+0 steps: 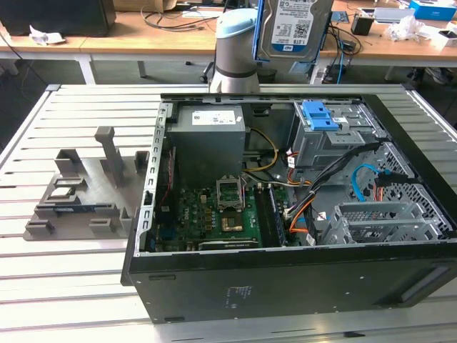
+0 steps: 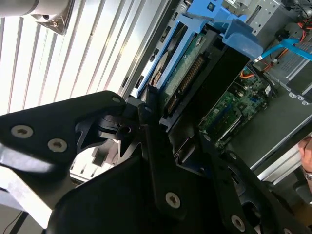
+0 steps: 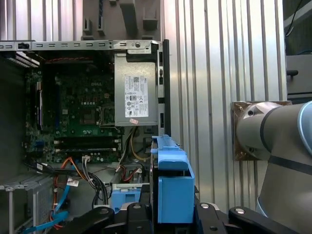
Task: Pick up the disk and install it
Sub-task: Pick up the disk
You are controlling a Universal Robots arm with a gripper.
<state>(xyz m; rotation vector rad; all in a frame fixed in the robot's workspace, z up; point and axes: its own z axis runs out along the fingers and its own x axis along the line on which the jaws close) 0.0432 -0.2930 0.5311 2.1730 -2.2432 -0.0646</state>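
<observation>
- Clamped shut on the disk (image 2: 183,73): the gripper (image 2: 163,124), with 2 black fingers (image 2: 146,109) pressed against it, 1 on each side.
- Held up in the air, above the back edge of the computer case (image 1: 285,286) and not touching it.
- In the exterior view, standing on its edge up there, white-and-blue label facing the camera.
- In both wrist views, blue rails along the sides of the disk, with the open computer case far below.
- Inside the computer case: a green board (image 1: 221,211), a grey box (image 1: 207,139) with a white sticker, a bare blue bracket (image 1: 319,116), and orange and black wires.
- Beside the computer case, on the exterior view's left: a grey holder (image 1: 78,193) lying on the ridged table (image 1: 71,286).
- Just behind the computer case: the thick base of the arm (image 1: 235,50).
</observation>
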